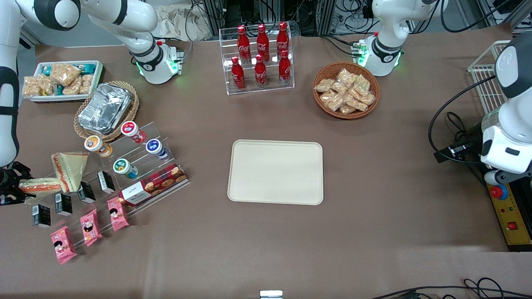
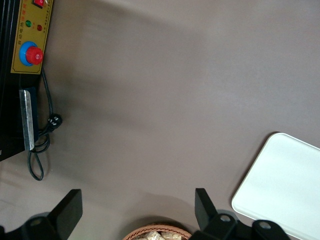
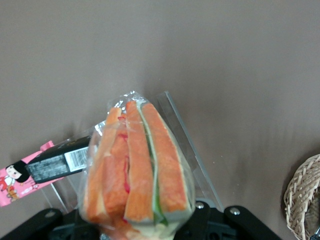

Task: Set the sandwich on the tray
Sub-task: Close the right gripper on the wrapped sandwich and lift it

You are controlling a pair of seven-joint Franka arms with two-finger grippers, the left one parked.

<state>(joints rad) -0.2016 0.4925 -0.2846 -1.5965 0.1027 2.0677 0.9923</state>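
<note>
Plainly the right arm's black two-finger gripper [image 1: 9, 186] is closing on the clear-wrapped triangular sandwich [image 3: 136, 170] at the display's working-arm end; soft, light and slippery, it suits a hold across the bread faces; open brown tablecloth [image 1: 374, 174] surrounds the cream rectangular tray [image 1: 276, 172] toward three o'clock.

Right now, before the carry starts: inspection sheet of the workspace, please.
Surface: brown table cover, bare around the tray.
Job's things: sandwich between the claw's closing fingers; tray empty, mid-table.
Clutter: second wedge sandwich, acrylic snack rack, cola bottles, wicker basket of snacks, foil containers, white bin.
Claw: claw at the working arm's end of the table, closing on the sandwich.
Cables: black cable toward the parked arm's end.
Surroundings: emergency-stop box.
</note>
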